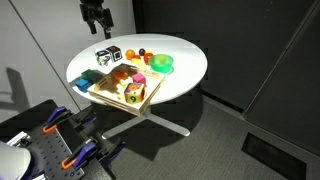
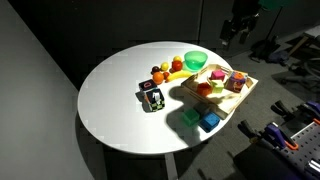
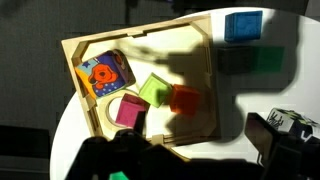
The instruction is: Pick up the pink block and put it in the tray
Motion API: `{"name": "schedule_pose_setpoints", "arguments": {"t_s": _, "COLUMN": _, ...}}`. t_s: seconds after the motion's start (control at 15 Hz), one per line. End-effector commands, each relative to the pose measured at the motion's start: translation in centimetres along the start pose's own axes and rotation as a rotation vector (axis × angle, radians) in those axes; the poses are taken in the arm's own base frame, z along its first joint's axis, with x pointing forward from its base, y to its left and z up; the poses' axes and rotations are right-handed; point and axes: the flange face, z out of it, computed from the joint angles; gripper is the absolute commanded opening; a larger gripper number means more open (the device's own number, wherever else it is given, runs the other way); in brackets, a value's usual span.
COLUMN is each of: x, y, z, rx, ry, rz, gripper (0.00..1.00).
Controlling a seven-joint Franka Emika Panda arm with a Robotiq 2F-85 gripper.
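The pink block [image 3: 130, 110] lies inside the light-wood tray [image 3: 130, 30], next to a green block [image 3: 155, 90] and an orange-red block [image 3: 185, 100]. A yellow multicoloured cube [image 3: 103, 75] is in the tray too. In an exterior view the pink block [image 1: 139, 78] shows in the tray [image 1: 108, 97] on the round white table. My gripper [image 3: 195, 150] is open and empty. It hangs high above the table, well clear of the tray, in both exterior views [image 1: 97, 30] [image 2: 235, 32].
A round green bowl [image 1: 161, 64] [image 2: 195, 61] and small toy fruits stand behind the tray. A black-and-white cube [image 1: 105, 55] [image 2: 152, 98] sits nearby. A blue block [image 3: 243, 25] and a green block [image 3: 262, 58] lie on the table beside the tray.
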Motion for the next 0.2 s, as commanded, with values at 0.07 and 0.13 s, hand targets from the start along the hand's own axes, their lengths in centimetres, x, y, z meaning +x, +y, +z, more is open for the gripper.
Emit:
{"name": "schedule_pose_setpoints", "arguments": {"t_s": 0.07, "x": 0.04, "y": -0.01, "z": 0.14, "rx": 0.0, "ry": -0.005, "rz": 0.0, "gripper": 1.0}}
{"name": "schedule_pose_setpoints", "arguments": {"t_s": 0.13, "x": 0.07, "y": 0.0, "z": 0.32, "rx": 0.0, "ry": -0.008, "rz": 0.0, "gripper": 1.0}}
